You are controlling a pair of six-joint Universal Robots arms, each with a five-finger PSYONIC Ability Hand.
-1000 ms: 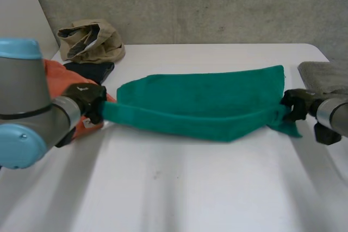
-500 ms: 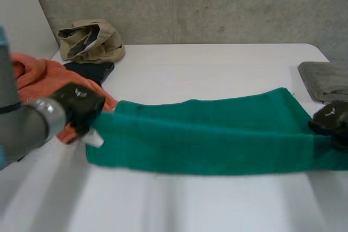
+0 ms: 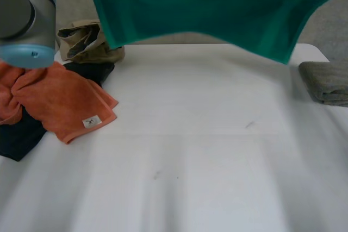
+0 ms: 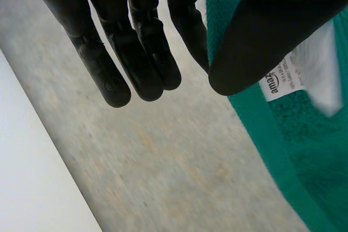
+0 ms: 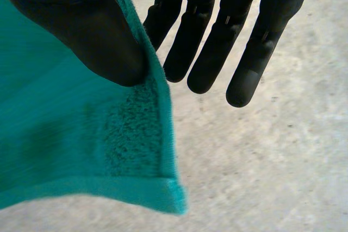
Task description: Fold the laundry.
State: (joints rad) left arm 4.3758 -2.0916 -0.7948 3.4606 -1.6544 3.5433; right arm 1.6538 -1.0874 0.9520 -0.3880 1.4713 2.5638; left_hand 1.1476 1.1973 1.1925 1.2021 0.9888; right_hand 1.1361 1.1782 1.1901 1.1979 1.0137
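Towel (image 3: 206, 9) in the air, pinched at both ends.
You have the towel hanging spread above the white table (image 3: 206, 150), clear of it. Your left hand (image 4: 136, 42) pinches its edge by the white label (image 4: 283, 77) between thumb and one finger, with the other fingers straight and close together. Your right hand (image 5: 206, 42) pinches near a corner the same way, its free fingers straight and slightly spread. On the table lie an orange cloth (image 3: 60, 99), a dark cloth (image 3: 89, 71), a tan garment (image 3: 89, 42) and a grey cloth (image 3: 326, 82).

Green towel (image 4: 304, 161) tag (image 4: 304, 74): perhaps "amaz…"
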